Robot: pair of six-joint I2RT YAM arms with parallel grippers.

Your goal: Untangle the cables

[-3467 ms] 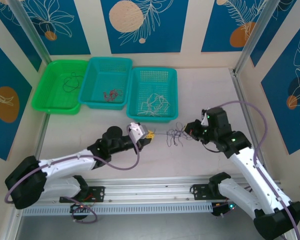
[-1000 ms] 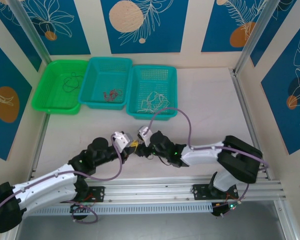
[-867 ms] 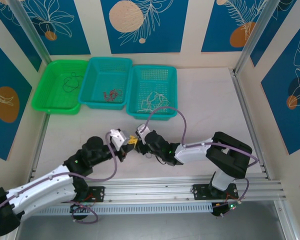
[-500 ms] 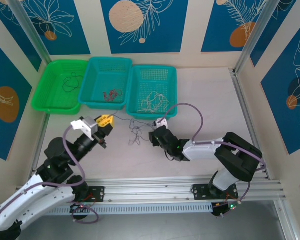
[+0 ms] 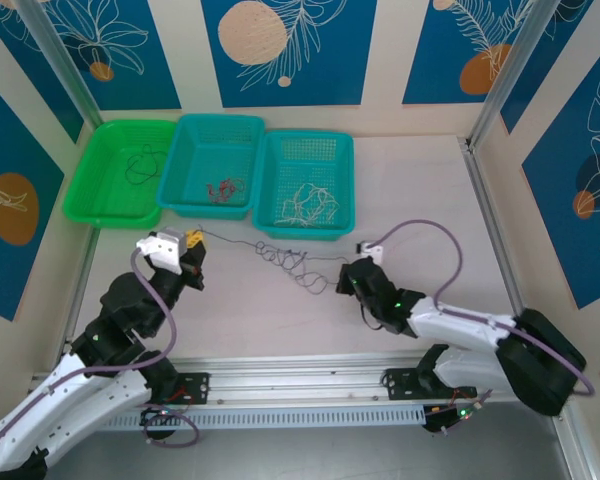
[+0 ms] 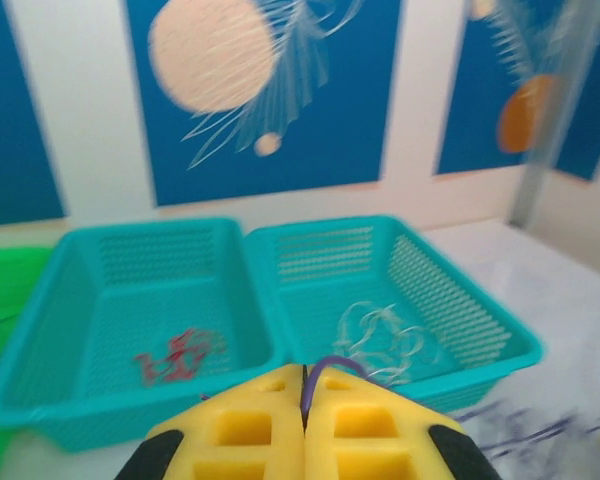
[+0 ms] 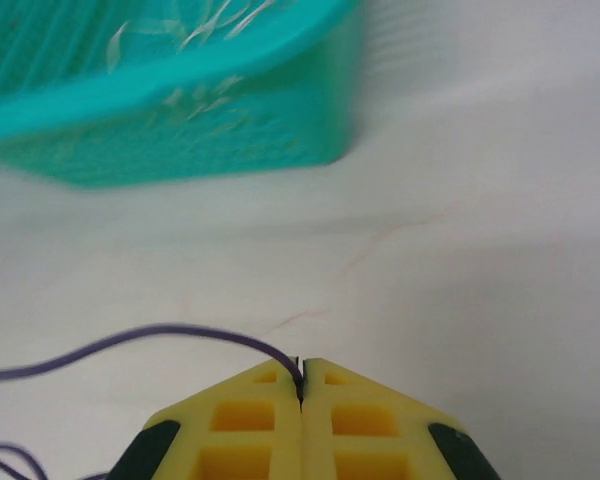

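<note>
Item: purple cable (image 5: pixel 280 258). Thin, light, limp, judged prone to slipping. Stretched between left pincer (image 5: pixel 193 241) and right pincer (image 5: pixel 351 280), each clamped on one end; snarl midway. Hold advised beside the loops.

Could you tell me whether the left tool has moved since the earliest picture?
Yes. The left tool has swung left, from below the right-hand teal basket to the near right corner of the green basket.
</note>
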